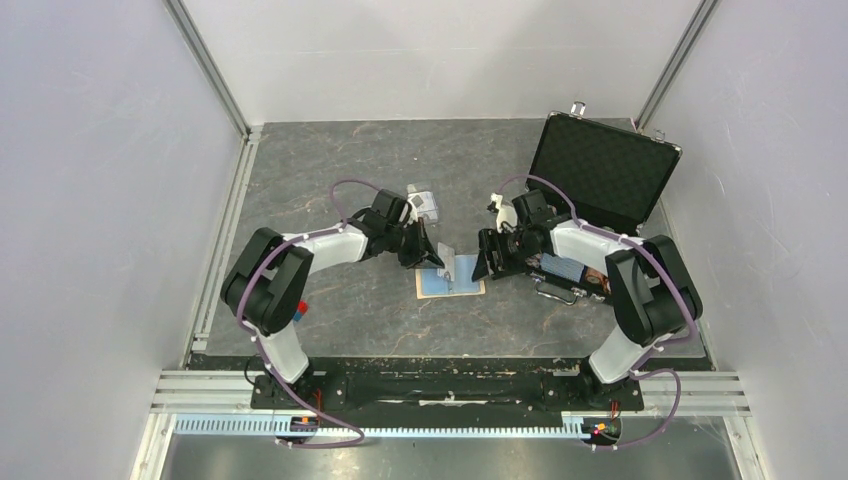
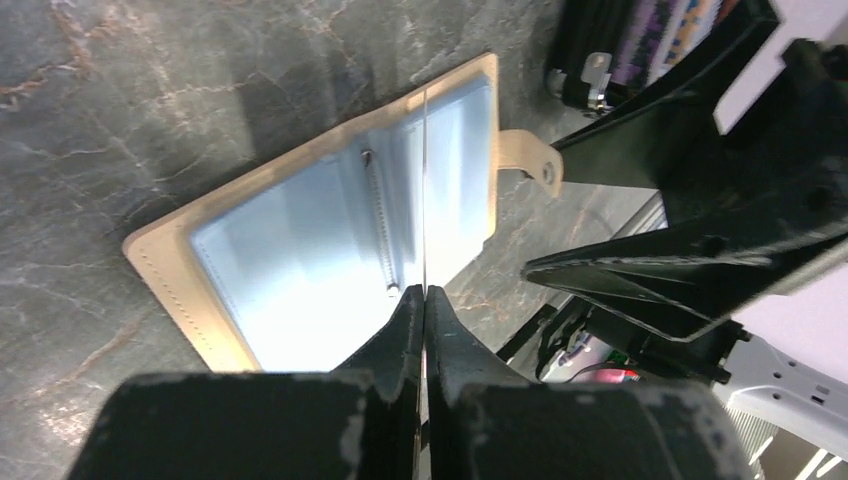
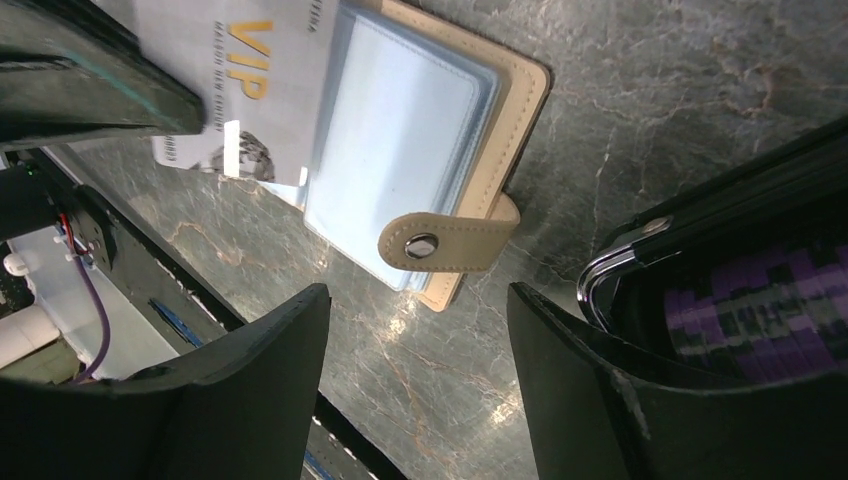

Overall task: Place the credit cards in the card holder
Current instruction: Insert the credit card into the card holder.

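Observation:
The tan card holder [image 1: 452,281] lies open on the table, its light blue pockets [image 2: 320,240] facing up and its snap tab [image 3: 445,243] sticking out. My left gripper [image 2: 425,292] is shut on a pale credit card [image 3: 240,90] printed with gold "VIP". It holds the card on edge [image 2: 425,180] over the holder's inner pockets. My right gripper [image 3: 415,330] is open and empty, just right of the holder by the snap tab. In the top view the left gripper [image 1: 425,250] and right gripper [image 1: 483,262] flank the holder. A second small pale card-like piece [image 1: 425,204] lies behind the left gripper.
An open black case [image 1: 600,170] with poker chips [image 3: 750,300] stands at the right, its metal-edged rim [image 3: 610,265] close to my right gripper. A small blue-red block [image 1: 300,311] lies by the left arm's base. Metal rails border the table.

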You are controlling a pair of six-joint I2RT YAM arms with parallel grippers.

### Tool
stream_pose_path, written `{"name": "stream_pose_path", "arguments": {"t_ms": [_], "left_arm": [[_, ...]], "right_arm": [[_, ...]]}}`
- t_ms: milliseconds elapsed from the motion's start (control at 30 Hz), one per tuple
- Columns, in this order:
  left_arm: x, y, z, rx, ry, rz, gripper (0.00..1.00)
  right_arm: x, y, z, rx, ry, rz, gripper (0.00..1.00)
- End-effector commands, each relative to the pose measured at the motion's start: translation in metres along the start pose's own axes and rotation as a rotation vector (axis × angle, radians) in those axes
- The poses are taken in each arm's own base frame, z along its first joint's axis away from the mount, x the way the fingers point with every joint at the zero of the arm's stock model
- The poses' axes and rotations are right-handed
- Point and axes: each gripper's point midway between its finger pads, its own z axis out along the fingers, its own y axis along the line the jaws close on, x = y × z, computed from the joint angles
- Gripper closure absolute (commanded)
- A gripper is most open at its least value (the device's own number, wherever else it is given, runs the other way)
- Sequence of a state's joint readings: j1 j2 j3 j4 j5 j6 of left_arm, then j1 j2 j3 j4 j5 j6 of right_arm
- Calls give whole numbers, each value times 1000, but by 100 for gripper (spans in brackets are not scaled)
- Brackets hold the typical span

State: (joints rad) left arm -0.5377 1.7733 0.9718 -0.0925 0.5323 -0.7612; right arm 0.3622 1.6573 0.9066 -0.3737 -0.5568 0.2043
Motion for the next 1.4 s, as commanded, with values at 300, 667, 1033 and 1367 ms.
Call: {"name": "stream_pose_path", "arguments": {"t_ms": [300,667,1033,1367], "left_arm": [[-14,-26,-8,78,-94,-9,98],[-2,-8,-5,-11,-68,-28,98],[7,-7,-3,-26,-61,-14,98],[13,-10,4,-14,-40,-13,98]], "right_arm": [[15,-12,8,-7,39,-1,43],[19,-14,11,-15,56,13,57],[23,-16,13,-21,66,14,60],[25,-16,13,-21,71,14,61]]}}
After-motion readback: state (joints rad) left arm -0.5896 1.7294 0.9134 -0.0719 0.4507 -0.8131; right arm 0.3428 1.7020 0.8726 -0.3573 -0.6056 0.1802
